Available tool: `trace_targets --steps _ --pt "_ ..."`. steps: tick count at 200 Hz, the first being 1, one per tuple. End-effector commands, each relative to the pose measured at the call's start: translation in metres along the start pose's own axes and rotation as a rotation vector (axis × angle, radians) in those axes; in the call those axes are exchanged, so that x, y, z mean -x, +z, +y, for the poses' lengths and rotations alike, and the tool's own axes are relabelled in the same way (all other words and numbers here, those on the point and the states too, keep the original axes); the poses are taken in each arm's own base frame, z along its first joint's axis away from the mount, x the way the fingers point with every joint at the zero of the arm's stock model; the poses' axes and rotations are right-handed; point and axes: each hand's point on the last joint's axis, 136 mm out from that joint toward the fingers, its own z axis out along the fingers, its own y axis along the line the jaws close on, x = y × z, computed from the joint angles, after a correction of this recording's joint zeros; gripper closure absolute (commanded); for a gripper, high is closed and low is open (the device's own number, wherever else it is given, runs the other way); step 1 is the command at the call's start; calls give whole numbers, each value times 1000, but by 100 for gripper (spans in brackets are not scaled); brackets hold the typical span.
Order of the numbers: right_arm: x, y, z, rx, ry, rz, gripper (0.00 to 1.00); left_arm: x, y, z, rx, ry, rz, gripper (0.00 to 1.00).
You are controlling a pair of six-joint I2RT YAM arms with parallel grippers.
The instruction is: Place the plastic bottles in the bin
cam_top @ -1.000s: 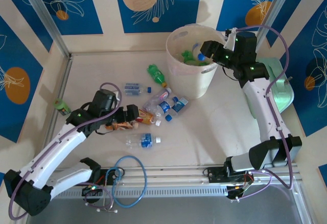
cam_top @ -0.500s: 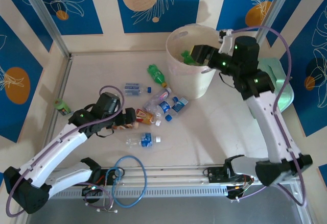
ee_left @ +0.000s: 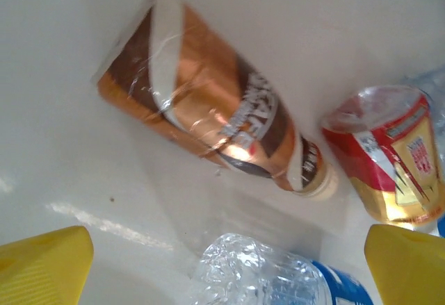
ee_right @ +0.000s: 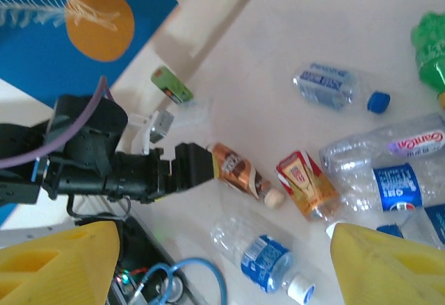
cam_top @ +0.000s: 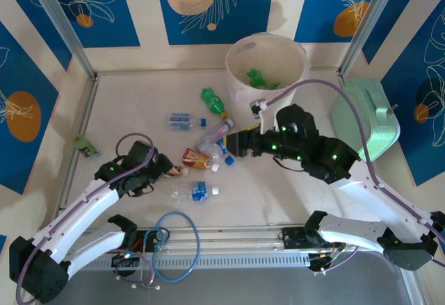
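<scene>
The left gripper (ee_left: 224,263) hovers low over the table (cam_top: 139,96), jaws spread wide and empty. The brown-labelled bottle (ee_left: 208,114) lies on its side just ahead of it, with a crushed clear bottle (ee_left: 268,277) nearer still. Advance so the jaws straddle the brown-labelled bottle's mid-body across its short axis, then close. Keep clear of the cap end and the red-and-yellow bottle (ee_left: 393,159) beside it. The right gripper (cam_top: 236,142), jaws also spread, hangs by the bottle cluster (cam_top: 217,137). The bin (cam_top: 243,93) stands behind, green bottles (cam_top: 256,77) inside.
</scene>
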Motion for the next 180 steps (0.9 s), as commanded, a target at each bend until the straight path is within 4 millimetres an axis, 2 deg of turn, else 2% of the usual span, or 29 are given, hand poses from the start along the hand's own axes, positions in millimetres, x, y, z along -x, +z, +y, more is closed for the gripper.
trace_targets --steps 1,49,77,133,180 --pt "-8 7 -4 -52 -7 4 20 1 6 -4 -43 -182 2 0" --pt "-27 28 5 -24 -3 66 20 22 21 6 38 -256 -65 0" --pt "-34 35 8 -21 -2 87 21 29 39 9 115 -286 -50 0" --pt "-45 40 9 -22 1 109 21 56 54 -15 136 -242 -77 0" --pt "-48 41 6 -29 5 113 20 57 74 -12 218 -207 -54 0"
